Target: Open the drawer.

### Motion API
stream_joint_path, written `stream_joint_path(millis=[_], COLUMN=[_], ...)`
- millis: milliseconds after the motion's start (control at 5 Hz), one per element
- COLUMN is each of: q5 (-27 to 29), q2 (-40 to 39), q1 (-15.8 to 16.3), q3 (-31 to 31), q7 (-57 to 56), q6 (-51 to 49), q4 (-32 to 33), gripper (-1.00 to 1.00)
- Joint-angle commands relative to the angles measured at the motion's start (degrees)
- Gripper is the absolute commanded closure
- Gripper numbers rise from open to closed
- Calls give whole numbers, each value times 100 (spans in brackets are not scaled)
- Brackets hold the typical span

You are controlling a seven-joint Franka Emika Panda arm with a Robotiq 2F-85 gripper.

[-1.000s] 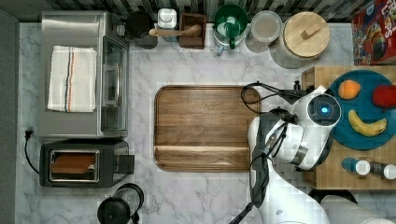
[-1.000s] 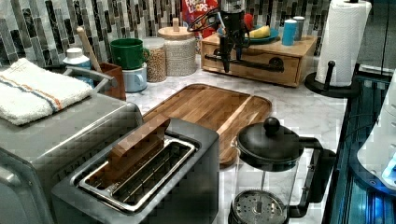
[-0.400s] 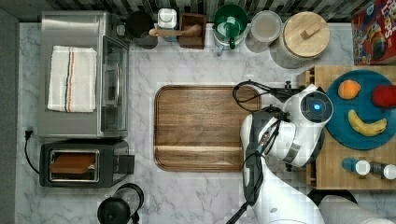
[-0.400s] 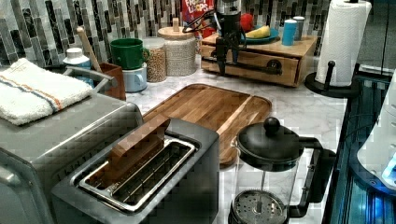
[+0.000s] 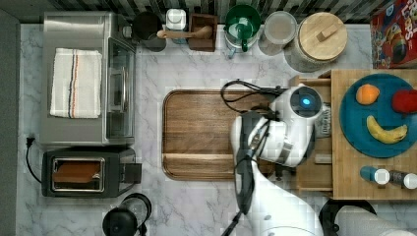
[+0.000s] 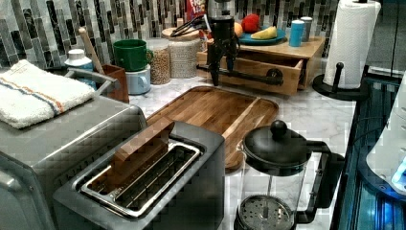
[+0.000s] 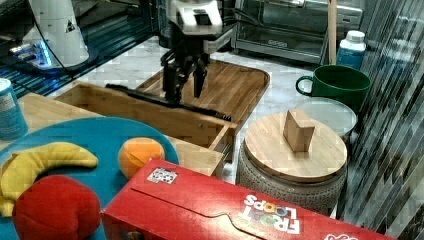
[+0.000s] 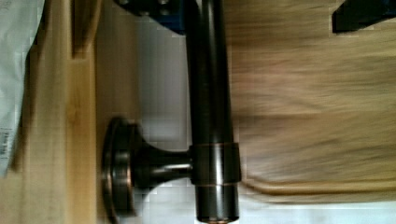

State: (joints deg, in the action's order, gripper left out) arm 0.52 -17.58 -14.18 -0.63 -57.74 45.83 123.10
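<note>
— At the black bar handle [image 7: 167,101], what do the fingers [image 7: 171,83] do?

— They hang down on both sides of the bar, one on each side, with only a narrow gap between them. In the right view the gripper [image 7: 184,88] stands over the bar a little to the right view's right of its middle. Whether the pads really press on the bar, I cannot tell.

— And the wrist view?

— It shows the bar [image 8: 210,112] close up, with one round mount [image 8: 122,168] fixed to the light wood front.

— Where is the drawer?

— The drawer [image 6: 261,69] is partly pulled out of its wooden box [image 6: 287,49]. In the left view its front stands forward from the box and an open gap shows behind it. In the top view the drawer [image 5: 314,169] lies just beside the right edge of the walnut cutting board [image 5: 199,132], under the white arm [image 5: 282,132].

— What is on the box?

— A blue plate [image 5: 351,115] with a banana [image 5: 386,132], an orange [image 5: 368,94] and a red fruit [image 5: 404,101].

— And farther out?

— A jar with a wooden lid [image 7: 295,137] and a green mug [image 7: 335,82] stand at the right view's right of the drawer. A red cereal box [image 7: 225,207] is near that camera.
</note>
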Motion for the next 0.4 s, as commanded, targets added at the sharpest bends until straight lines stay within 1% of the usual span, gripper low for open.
stream_joint_path(millis=[200, 400], q5=[443, 586], q2=[285, 244], q1=[935, 766], q3=[1089, 1320], q7=[739, 801], q6=[-272, -378], q4=[170, 71], gripper=[-100, -100])
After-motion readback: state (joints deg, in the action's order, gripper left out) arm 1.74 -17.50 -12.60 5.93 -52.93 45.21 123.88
